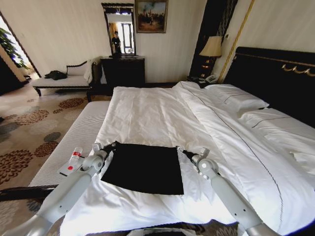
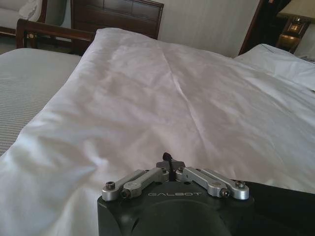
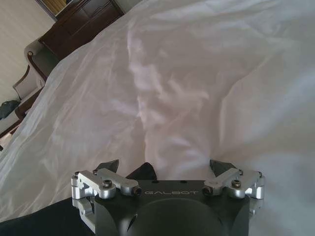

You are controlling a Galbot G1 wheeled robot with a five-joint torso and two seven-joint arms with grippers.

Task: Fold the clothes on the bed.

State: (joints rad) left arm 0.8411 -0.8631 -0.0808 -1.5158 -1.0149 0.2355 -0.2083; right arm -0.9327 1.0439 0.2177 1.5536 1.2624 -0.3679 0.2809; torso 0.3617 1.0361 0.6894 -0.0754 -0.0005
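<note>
Left fingers (image 2: 168,158) pinch the black T-shirt (image 1: 142,168); right fingers (image 3: 165,169) spread wide.

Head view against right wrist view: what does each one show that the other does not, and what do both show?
Head view alone: both grippers, left gripper and right gripper, at the far corners of the black T-shirt, plus pillows and headboard. Right wrist view alone: the right gripper's fingers spread open. Both: white duvet and the T-shirt.
</note>
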